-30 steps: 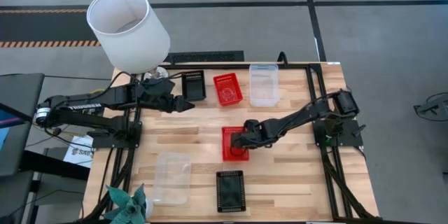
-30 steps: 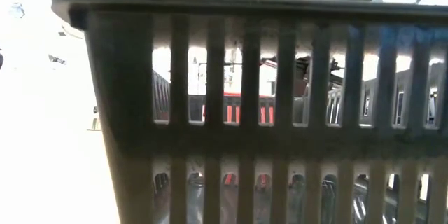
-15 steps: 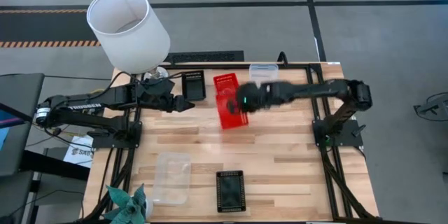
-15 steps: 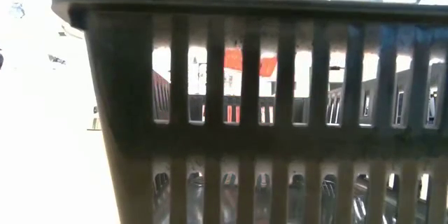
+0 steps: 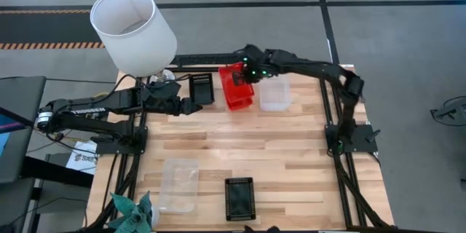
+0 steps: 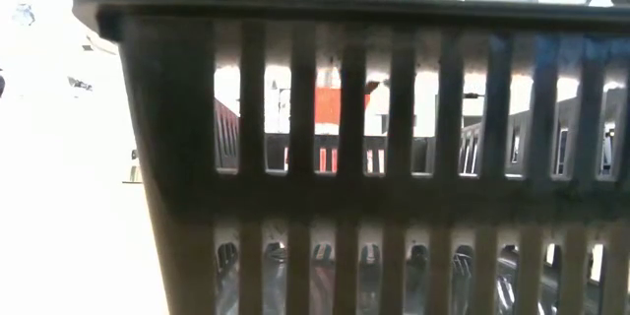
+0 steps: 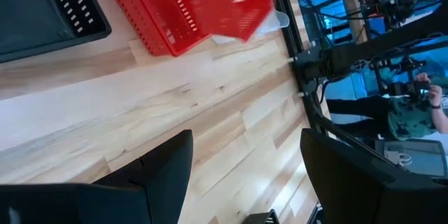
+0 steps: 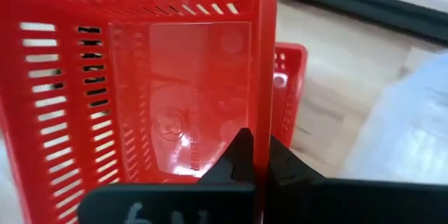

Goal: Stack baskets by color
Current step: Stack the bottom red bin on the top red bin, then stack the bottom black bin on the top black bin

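Note:
My right gripper [image 5: 246, 73] is at the table's far edge, shut on a red basket [image 5: 233, 79]. It holds that basket above a second red basket [image 5: 239, 100], which rests on the table. A black basket [image 5: 202, 87] lies to the left of the red ones and a clear basket [image 5: 275, 91] to their right. Another clear basket [image 5: 180, 184] and another black basket [image 5: 239, 198] sit near the front edge. My left gripper [image 5: 193, 107] hovers open by the far black basket, with nothing between its fingers [image 7: 168, 168]. My right gripper pinches one side wall of the red basket at its rim [image 8: 264, 122], one finger inside the basket and one outside. The fingers slant down from the table's right. The basket is lifted clear and tilted, its open side toward my wrist, above the other red basket [image 8: 290, 77].
A white lampshade [image 5: 133, 29] stands over the far left corner, above my left arm. The near black basket [image 6: 345, 157] fills the low view. A black frame rail [image 5: 211, 60] runs along the far edge. Bare wood [image 5: 240, 145] lies across the table's middle.
My right gripper has carried the red basket from the table's middle up and toward the far edge, rolling its wrist on the way. The basket, lifted clear of the wood, now hangs tilted over the other red basket.

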